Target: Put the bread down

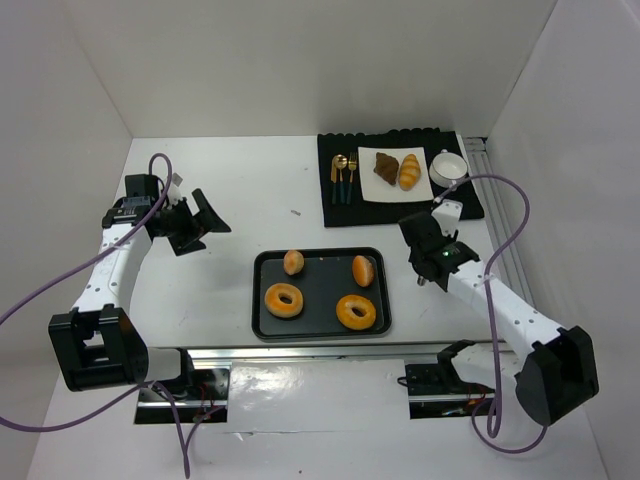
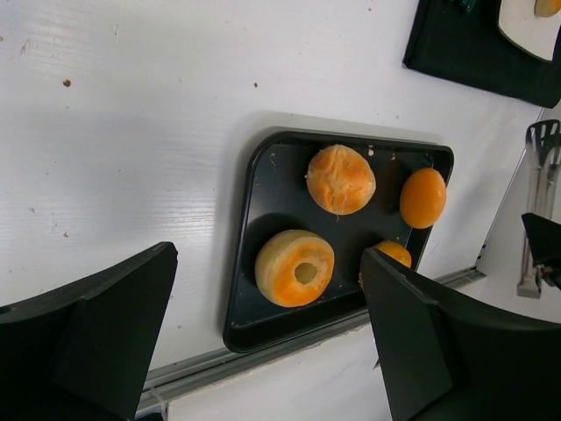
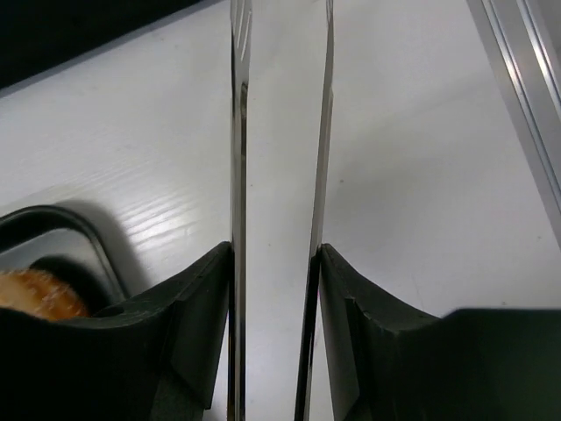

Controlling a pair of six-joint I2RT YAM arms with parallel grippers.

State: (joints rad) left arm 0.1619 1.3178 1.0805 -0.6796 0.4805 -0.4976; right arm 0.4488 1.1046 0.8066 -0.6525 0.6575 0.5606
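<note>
Four breads lie on a dark tray [image 1: 262,322]: a round bun [image 1: 294,262], an oval bun [image 1: 364,270] and two ring-shaped ones [image 1: 283,300] [image 1: 356,312]. A white plate [image 1: 395,190] on the black mat holds a dark croissant [image 1: 385,167] and a golden one [image 1: 409,171]. My right gripper [image 3: 276,250], just right of the tray and below the mat, is opening around metal tongs [image 3: 238,132], whose two blades run out between its fingers over bare table. My left gripper [image 2: 267,254] hangs open and empty, left of the tray.
The black mat [image 1: 465,205] at the back right also carries cutlery [image 1: 342,178] and a white cup [image 1: 448,166]. A metal rail [image 1: 505,230] runs along the right edge. White walls enclose the table on three sides.
</note>
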